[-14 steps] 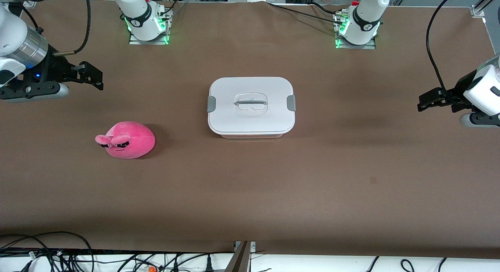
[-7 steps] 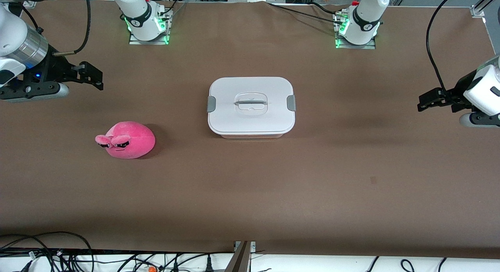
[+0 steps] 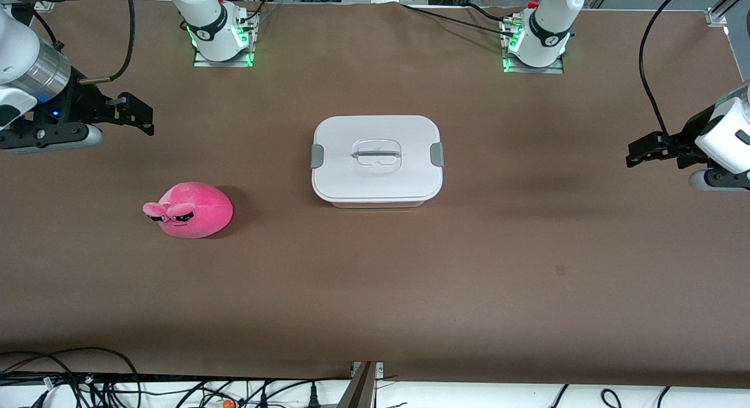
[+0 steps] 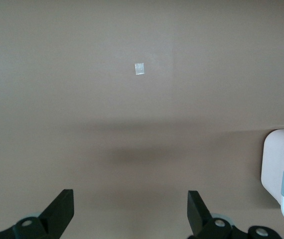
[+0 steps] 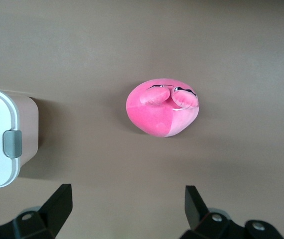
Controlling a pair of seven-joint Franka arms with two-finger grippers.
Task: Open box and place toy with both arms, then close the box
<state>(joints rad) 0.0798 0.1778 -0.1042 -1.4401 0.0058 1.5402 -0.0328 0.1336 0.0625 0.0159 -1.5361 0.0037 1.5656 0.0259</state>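
**Box shut, toy out on the table, both grippers wide and empty**

The brown table (image 3: 375,291) carries the box (image 3: 377,159) at its middle, white lid (image 3: 404,179) on, grey clips (image 3: 436,155) at both ends. The right gripper (image 3: 136,113) hangs over the right arm's end, fingers spread wide, holding nothing; the toy (image 3: 190,210) lies at about its five o'clock, nearer the front camera than the box. The left gripper (image 3: 643,151) hovers over the left arm's end, also wide and empty, with the box at its nine o'clock, well apart.
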